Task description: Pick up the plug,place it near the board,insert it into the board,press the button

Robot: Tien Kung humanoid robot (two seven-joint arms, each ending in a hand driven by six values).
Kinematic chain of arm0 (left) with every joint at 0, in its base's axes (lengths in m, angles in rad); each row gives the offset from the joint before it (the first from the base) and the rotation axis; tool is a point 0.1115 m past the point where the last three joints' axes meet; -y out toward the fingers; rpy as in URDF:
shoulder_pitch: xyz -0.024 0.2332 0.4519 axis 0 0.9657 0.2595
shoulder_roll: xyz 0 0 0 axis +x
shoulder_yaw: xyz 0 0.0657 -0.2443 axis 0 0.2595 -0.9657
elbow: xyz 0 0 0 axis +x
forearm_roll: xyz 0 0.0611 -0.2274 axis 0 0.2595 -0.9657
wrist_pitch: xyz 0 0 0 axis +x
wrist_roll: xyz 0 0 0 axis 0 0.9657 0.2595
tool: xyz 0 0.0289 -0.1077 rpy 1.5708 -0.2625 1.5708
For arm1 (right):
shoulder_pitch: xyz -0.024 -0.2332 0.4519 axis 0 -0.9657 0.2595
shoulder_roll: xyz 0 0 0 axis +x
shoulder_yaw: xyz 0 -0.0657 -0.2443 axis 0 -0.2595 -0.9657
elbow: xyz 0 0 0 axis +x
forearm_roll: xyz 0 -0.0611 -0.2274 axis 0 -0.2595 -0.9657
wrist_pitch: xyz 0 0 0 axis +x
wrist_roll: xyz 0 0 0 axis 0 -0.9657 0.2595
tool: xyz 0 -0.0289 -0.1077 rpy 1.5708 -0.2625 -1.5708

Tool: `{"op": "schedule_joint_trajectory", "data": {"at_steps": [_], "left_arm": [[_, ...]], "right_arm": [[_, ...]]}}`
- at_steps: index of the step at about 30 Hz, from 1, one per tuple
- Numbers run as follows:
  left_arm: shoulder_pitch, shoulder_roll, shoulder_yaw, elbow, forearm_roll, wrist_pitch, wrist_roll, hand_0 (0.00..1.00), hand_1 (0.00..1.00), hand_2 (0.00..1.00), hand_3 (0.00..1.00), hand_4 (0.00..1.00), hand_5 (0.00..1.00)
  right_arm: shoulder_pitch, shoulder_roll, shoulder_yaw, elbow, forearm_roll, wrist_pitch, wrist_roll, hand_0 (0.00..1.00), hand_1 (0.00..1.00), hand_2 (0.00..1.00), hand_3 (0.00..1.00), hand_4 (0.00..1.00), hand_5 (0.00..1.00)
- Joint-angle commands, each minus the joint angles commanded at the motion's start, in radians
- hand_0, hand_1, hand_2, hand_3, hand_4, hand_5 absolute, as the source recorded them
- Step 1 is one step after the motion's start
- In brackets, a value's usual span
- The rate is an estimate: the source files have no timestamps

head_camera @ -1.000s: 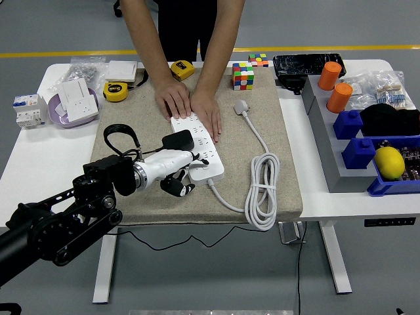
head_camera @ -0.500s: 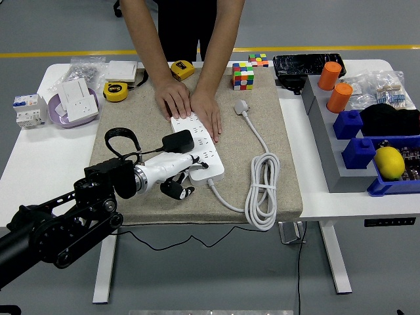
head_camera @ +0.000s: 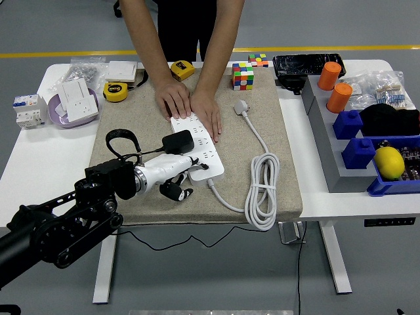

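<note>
Beige mat [head_camera: 131, 131], plug [head_camera: 178, 140] sits on board [head_camera: 197, 146]
Left hand [head_camera: 172, 172] half-curled, apparently empty; a person's hands [head_camera: 190, 105] steady it; button press remains.

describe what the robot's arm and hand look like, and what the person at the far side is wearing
The left arm is black, built of chunky jointed segments, with a black cable loop near the wrist. Its left hand has a white shell and black fingertips. The right arm is out of view. The person wears a dark top, forearms uncovered.
</note>
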Motion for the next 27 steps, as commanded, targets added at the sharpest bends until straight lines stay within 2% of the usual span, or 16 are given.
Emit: {"op": "schedule_joint_trajectory", "data": {"at_steps": [4,8,9,10,12,15,16,18,21,22,27], "left_arm": [[0.006,0.003,-0.022,-0.025,0.006,-0.002,0.000,0.147,0.028,0.155,0.842,0.608,0.002],[0.017,0.014,-0.054,-0.081,-0.026,0.016,-0.017,0.147,0.028,0.155,0.842,0.608,0.002],[0.021,0.014,-0.064,-0.096,-0.041,0.027,-0.028,0.147,0.028,0.155,0.842,0.608,0.002],[0.024,0.014,-0.075,-0.112,-0.058,0.037,-0.040,0.169,0.059,0.210,0.851,0.549,0.002],[0.028,0.011,-0.097,-0.136,-0.087,0.055,-0.061,0.169,0.059,0.210,0.851,0.549,0.002],[0.025,0.000,-0.142,-0.163,-0.167,0.126,-0.137,0.169,0.059,0.210,0.851,0.549,0.002],[0.019,-0.006,-0.157,-0.157,-0.202,0.148,-0.163,0.290,0.441,0.492,0.832,0.764,0.099],[0.009,-0.015,-0.178,-0.135,-0.283,0.179,-0.205,0.290,0.441,0.492,0.832,0.764,0.099],[-0.013,-0.033,-0.178,-0.063,-0.401,0.177,-0.246,0.290,0.441,0.492,0.832,0.764,0.099],[-0.017,-0.038,-0.178,-0.041,-0.440,0.173,-0.253,0.752,0.874,0.846,0.881,0.998,0.203],[-0.048,-0.063,-0.196,0.088,-0.654,0.174,-0.269,0.752,0.874,0.846,0.881,0.998,0.203]], "right_arm": [[0.000,0.001,0.002,0.000,0.000,0.000,0.000,0.968,0.826,0.760,0.794,0.998,0.979],[-0.001,0.002,0.000,0.000,0.003,0.000,0.001,0.968,0.826,0.760,0.794,0.998,0.979],[-0.001,0.002,0.001,0.000,0.003,0.000,0.001,0.968,0.826,0.760,0.794,0.998,0.979],[-0.001,0.002,0.003,0.000,0.003,0.000,0.001,0.968,0.826,0.759,0.793,0.998,0.980],[-0.002,0.003,0.003,0.000,0.003,0.000,0.000,0.968,0.826,0.759,0.793,0.998,0.980],[0.000,0.002,0.002,0.000,0.003,0.001,0.001,0.968,0.826,0.759,0.793,0.998,0.980],[0.001,0.003,0.001,0.000,0.005,0.001,0.001,0.967,0.824,0.759,0.793,0.998,0.980],[0.003,0.003,-0.002,0.000,0.008,0.001,0.002,0.967,0.824,0.759,0.793,0.998,0.980],[0.005,0.003,-0.001,0.000,0.005,0.002,0.001,0.967,0.824,0.759,0.793,0.998,0.980],[0.005,0.003,-0.001,0.000,0.005,0.002,0.002,0.967,0.826,0.758,0.794,0.998,0.980],[0.003,0.002,0.003,0.000,-0.003,0.003,-0.002,0.967,0.826,0.758,0.794,0.998,0.980]]}}
